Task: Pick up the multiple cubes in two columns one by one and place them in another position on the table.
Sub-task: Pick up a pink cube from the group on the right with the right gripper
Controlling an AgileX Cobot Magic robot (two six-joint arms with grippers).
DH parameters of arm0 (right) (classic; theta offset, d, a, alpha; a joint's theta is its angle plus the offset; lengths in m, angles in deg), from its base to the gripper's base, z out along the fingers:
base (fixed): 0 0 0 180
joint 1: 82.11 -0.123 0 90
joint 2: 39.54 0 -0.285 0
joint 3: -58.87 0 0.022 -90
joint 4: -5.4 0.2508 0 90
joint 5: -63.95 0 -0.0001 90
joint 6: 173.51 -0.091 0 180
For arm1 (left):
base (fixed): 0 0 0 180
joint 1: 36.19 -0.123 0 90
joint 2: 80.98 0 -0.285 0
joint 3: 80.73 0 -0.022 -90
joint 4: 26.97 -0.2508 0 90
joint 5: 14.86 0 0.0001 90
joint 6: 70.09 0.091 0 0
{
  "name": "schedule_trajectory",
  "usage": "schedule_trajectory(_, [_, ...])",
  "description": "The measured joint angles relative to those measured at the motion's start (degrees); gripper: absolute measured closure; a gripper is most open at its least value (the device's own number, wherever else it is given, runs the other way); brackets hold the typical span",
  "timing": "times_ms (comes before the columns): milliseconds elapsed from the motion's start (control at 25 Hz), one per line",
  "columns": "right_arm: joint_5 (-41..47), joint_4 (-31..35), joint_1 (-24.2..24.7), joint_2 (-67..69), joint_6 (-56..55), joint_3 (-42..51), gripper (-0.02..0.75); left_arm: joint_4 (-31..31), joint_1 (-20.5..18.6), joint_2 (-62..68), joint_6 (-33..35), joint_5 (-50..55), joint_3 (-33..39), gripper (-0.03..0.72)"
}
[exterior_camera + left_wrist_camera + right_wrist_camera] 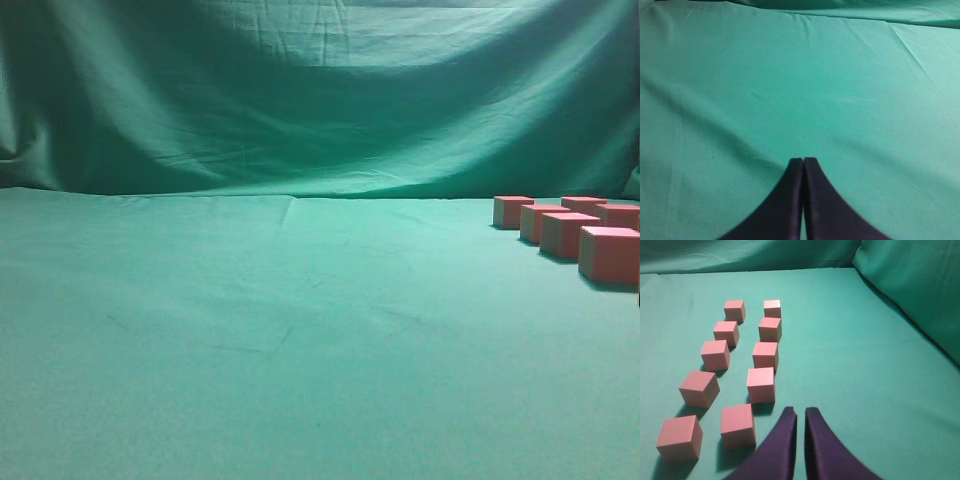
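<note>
Right gripper [800, 412], bottom centre of its wrist view: fingers nearly together, empty, above the table [865, 390]. Beyond, left of centre, ten cubes [760, 384] in two columns. Left gripper [803, 161]: fingers pressed together, empty. In the exterior view, cubes cut off at right edge.

Left claw [803, 162] first: its two dark fingers rise from the bottom edge of its wrist view, curving inward until the tips press together with no gap between them, and nothing is caught there. It hangs above the table [800, 90], pointing forward. Over to the right claw [800, 412]: same dark, tapering fingers, tips drawn nearly together with only a thin sliver showing between them, empty as well. Neither arm shows up in the exterior view; only the fingers appear, each in its own wrist camera.
</note>
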Motion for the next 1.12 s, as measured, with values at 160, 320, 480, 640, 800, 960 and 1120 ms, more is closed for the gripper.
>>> schedule_trajectory(160, [0.00, 0.00, 0.00, 0.00, 0.00, 0.00, 0.691, 0.00, 0.00, 0.00, 0.00, 0.00, 0.00, 0.688])
schedule_trajectory(320, [0.00, 0.00, 0.00, 0.00, 0.00, 0.00, 0.691, 0.00, 0.00, 0.00, 0.00, 0.00, 0.00, 0.688])
schedule_trajectory(480, [0.00, 0.00, 0.00, 0.00, 0.00, 0.00, 0.691, 0.00, 0.00, 0.00, 0.00, 0.00, 0.00, 0.688])
schedule_trajectory(640, [0.00, 0.00, 0.00, 0.00, 0.00, 0.00, 0.691, 0.00, 0.00, 0.00, 0.00, 0.00, 0.00, 0.688])
schedule_trajectory(800, [0.00, 0.00, 0.00, 0.00, 0.00, 0.00, 0.691, 0.00, 0.00, 0.00, 0.00, 0.00, 0.00, 0.688])
schedule_trajectory(960, [0.00, 0.00, 0.00, 0.00, 0.00, 0.00, 0.691, 0.00, 0.00, 0.00, 0.00, 0.00, 0.00, 0.688])
schedule_trajectory(1120, [-1.95, 0.00, 0.00, 0.00, 0.00, 0.00, 0.691, 0.00, 0.00, 0.00, 0.00, 0.00, 0.00, 0.688])
